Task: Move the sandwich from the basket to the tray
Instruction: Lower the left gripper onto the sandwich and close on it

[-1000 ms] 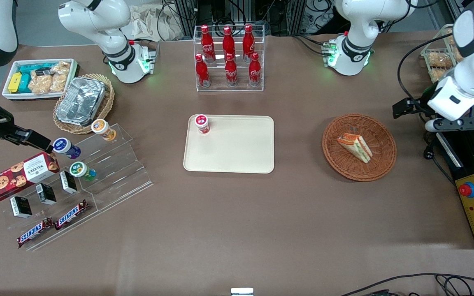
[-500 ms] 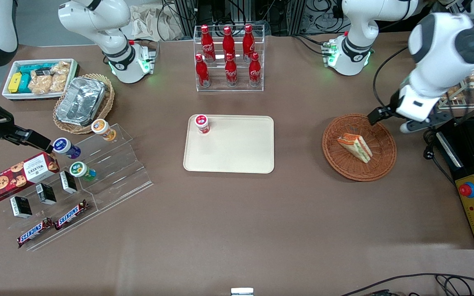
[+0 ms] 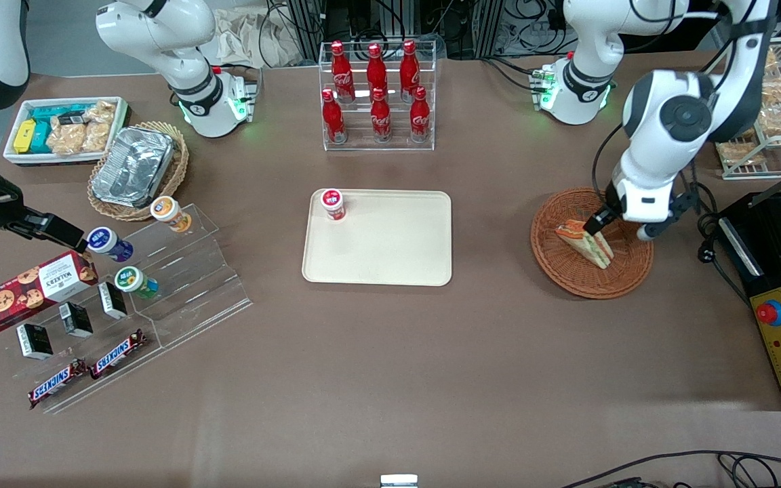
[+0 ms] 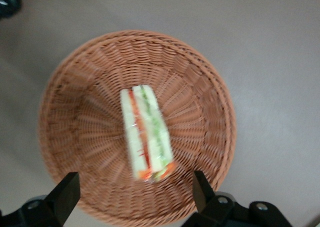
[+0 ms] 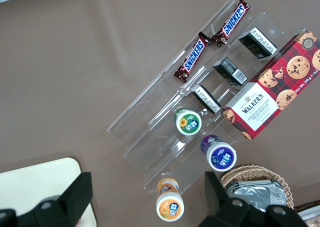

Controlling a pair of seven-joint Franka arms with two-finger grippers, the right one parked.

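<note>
One sandwich [image 3: 586, 242] lies inside the round reddish-brown wicker basket [image 3: 556, 261], near its middle, with bare weave showing all round it up to the rim. Its long axis runs slantwise in the front view, one end toward the tray [image 3: 390, 257] and farther from the camera, the other nearer the camera and toward the working arm's end of the table; in the wrist view the orange and green filling layers [image 4: 147, 132] run along that length. The gripper [image 3: 597, 222] hangs well above the sandwich, spread wide, its two dark fingers [image 4: 64, 194] standing apart on either side of the wedge's end without touching it; their tips are cut off by the frame edge. Open brown table [image 3: 492, 224] separates basket and tray, which sit well apart. A red-capped cup [image 3: 333, 204] occupies one tray corner; the remaining tray surface is bare. Part of the basket's rim is hidden by the arm in the front view.
</note>
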